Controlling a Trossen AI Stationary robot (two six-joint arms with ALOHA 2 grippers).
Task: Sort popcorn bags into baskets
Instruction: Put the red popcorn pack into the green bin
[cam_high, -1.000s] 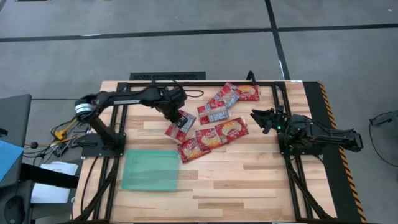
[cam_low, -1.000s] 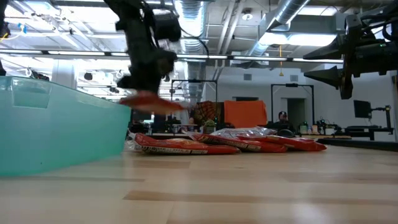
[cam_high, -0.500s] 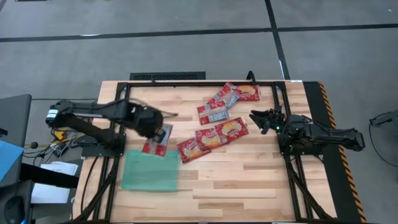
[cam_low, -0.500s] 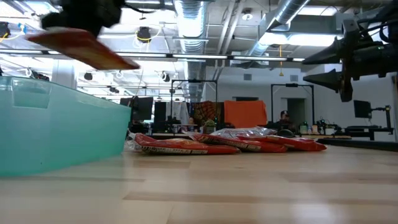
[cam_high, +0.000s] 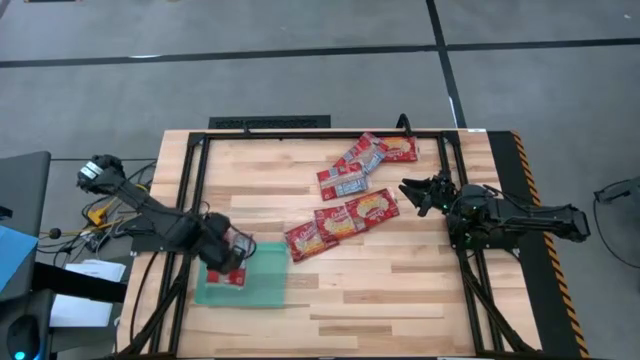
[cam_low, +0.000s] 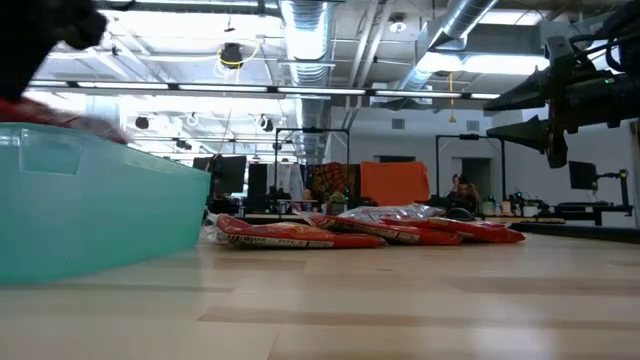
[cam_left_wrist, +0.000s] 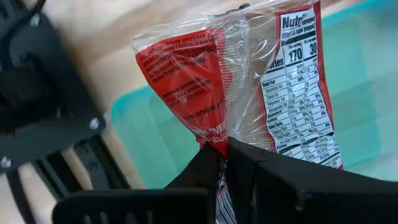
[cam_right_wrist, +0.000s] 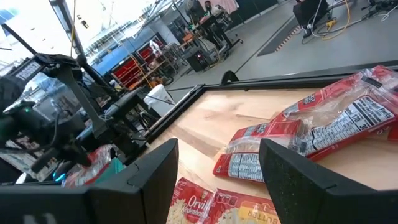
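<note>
My left gripper is shut on one red popcorn bag over the far left part of the teal basket. The left wrist view shows the bag's clear-wrapped back with its nutrition panel. In the low view the bag is a red blur at the rim of the basket. Several more popcorn bags lie flat on the table's middle and far part. My right gripper stands open and level at the table's right, above the wood, with nothing between its fingers. My left gripper pinches the bag between its two fingers, near the middle of the bag. The fingers point steeply down from above. The bag is held roughly level at their tips over the basket. It does not touch the basket floor.
A black metal frame runs around the table's far part and down both sides. The loose bags lie just in front of my right gripper. Bare wood stretches along the near side, right of the basket.
My left gripper has carried the bag from the pile toward the table's near left, turning about its own axis as it went. It now holds the bag above the basket's far left part. My right gripper has kept still.
</note>
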